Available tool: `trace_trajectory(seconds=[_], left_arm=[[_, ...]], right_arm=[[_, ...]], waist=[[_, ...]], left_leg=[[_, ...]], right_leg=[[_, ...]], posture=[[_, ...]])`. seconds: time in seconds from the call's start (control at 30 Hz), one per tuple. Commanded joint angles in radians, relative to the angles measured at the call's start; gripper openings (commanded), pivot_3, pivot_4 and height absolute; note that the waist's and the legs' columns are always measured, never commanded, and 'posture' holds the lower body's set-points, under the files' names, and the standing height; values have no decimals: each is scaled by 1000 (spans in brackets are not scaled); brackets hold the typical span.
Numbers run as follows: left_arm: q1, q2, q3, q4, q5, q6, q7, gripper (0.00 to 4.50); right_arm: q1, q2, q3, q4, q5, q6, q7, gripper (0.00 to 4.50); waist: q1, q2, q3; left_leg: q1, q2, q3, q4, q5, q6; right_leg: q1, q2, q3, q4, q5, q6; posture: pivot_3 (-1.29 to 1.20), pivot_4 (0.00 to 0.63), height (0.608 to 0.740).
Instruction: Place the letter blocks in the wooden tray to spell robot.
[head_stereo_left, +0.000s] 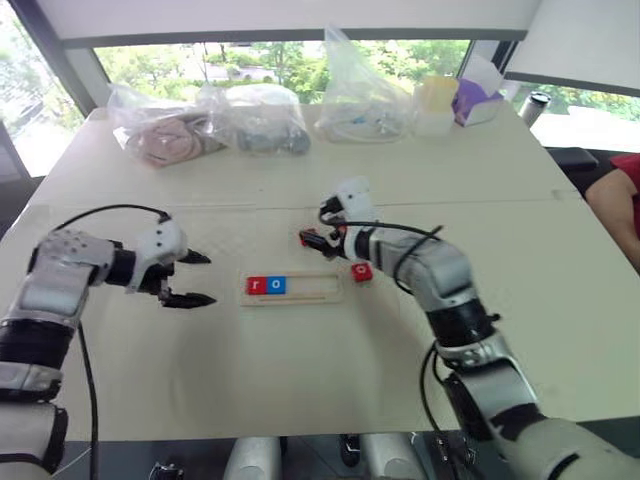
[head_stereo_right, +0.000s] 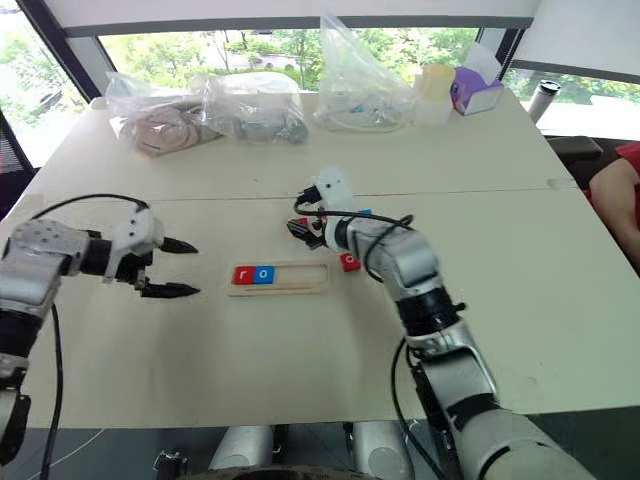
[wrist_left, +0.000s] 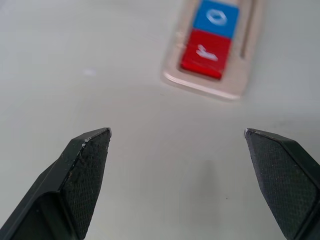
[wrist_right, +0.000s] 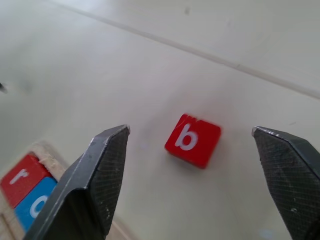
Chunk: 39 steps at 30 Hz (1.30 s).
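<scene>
The wide cream counter (head_stereo_left: 300, 380) carries a narrow pale wooden tray (head_stereo_left: 316, 288) near its middle, with a red "r" block (head_stereo_left: 257, 286) and a blue "o" block (head_stereo_left: 277, 285) side by side at the tray's left end. The left gripper (head_stereo_left: 199, 278) hovers left of the tray, fingers (wrist_left: 85, 170) spread wide and empty. The right gripper (wrist_right: 192, 170) hangs beyond the tray's right end, fingers wide apart above a red square "b" block (wrist_right: 192, 140), touching nothing; another red block (head_stereo_left: 361, 271) lies just off the tray's right end.

Both arms wear pale grey and white shells with black joints; thin black cables loop over each wrist. The left gripper (head_stereo_left: 199, 278) and right gripper (head_stereo_left: 311, 240) have black, tapered, finely textured fingers (wrist_left: 87, 165).
</scene>
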Motion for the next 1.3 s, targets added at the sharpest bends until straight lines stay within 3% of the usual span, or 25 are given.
trace_trajectory(seconds=[0.03,0.2,0.4,0.43,0.47,0.6,0.63,0.83,0.97,1.07,1.13,1.3], left_arm=[[58,11,112,-163,-80,124,89,4459],[183,-13,191,-327,-135,222,198,4459],[243,-20,203,-382,-143,233,268,4459],[247,-19,201,-385,-144,232,275,4500],[248,-18,200,-385,-144,229,279,4500],[237,-22,173,-377,-132,206,294,4500],[230,-27,165,-376,-133,205,296,4500],[184,-52,100,-381,-142,201,290,4500],[173,-64,65,-440,-180,238,268,4500],[160,-68,44,-467,-196,257,263,4500],[146,-70,30,-469,-200,262,260,4500],[107,-71,4,-448,-195,260,246,4500]], right_arm=[[-53,50,-27,65,-47,-36,-52,4005],[-84,128,-41,176,-91,-87,-95,4005],[-79,194,-1,208,-145,-85,-104,4005],[-70,199,3,202,-152,-80,-103,3472],[-58,200,25,195,-168,-81,-95,3217],[-23,195,76,161,-218,-90,-90,1231],[-21,192,74,154,-227,-97,-92,1131],[5,70,16,-103,-268,-113,-86,1132],[155,-58,-86,-515,-194,156,-30,1132],[270,-93,-173,-763,-172,374,-39,1132],[318,-70,-226,-874,-174,496,-59,1132],[405,-70,-209,-992,-197,674,-107,1132]], waist=[[0,0,0],[-12,0,0],[-14,0,0],[-15,0,0],[-15,0,0],[-15,0,0],[-15,0,0],[-8,0,0],[-1,-1,-1],[-2,-1,-1],[-10,-1,-1],[-13,-1,-1]], left_leg=[[0,0,1,0,0,0],[2,0,3,0,0,0],[5,2,3,0,0,0],[6,2,4,0,0,0],[7,2,5,0,0,0],[8,3,5,0,0,0],[8,3,5,0,0,0],[7,3,5,0,0,0],[4,2,5,1,0,0],[4,1,5,0,0,0],[4,2,5,0,0,0],[8,4,5,0,0,0]], right_leg=[[0,0,0,0,0,0],[0,1,2,0,0,0],[0,4,2,3,1,-2],[0,4,3,4,1,-3],[0,3,3,6,0,-4],[0,4,3,7,-1,-5],[0,4,3,8,-1,-5],[0,4,3,7,-2,-4],[-1,2,3,6,-2,-4],[-1,2,3,5,-2,-3],[-1,3,3,6,-4,-1],[-1,4,3,8,-5,-7]], posture=[[0,150,740],[0,150,740],[0,150,740],[0,150,740],[0,150,740],[0,150,740],[0,150,740],[0,150,740],[0,150,740],[0,150,740],[0,150,740],[0,150,740]])
